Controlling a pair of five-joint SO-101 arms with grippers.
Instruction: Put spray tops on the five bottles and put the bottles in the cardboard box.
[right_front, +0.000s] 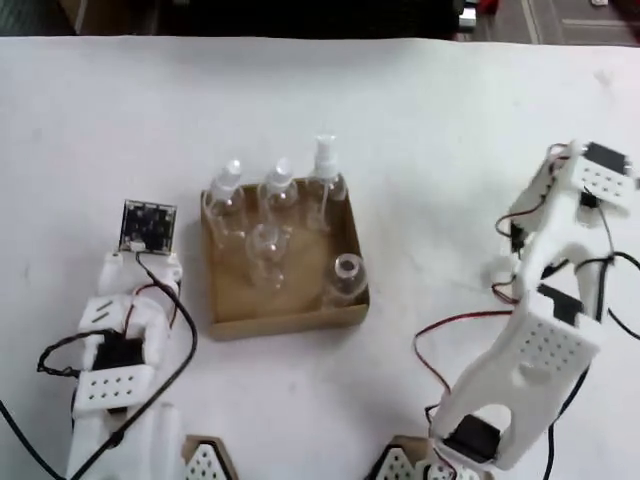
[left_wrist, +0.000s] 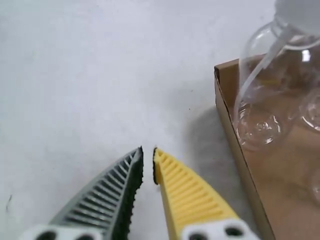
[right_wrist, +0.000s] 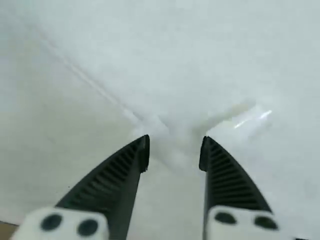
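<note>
Left hand (left_wrist: 148, 153) closed beside box (right_front: 285, 318); five bottles (right_front: 266, 246) inside.

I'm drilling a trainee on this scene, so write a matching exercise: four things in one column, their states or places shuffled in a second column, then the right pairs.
Things
1. left hand
2. right hand
3. cardboard box
4. tallest bottle, in the box's far right corner

States
A. open, over a spray top on the table
B. wears a white spray top
C. shut, empty, beside the box
D. holds five bottles

Pairs: 1-C, 2-A, 3-D, 4-B
</note>
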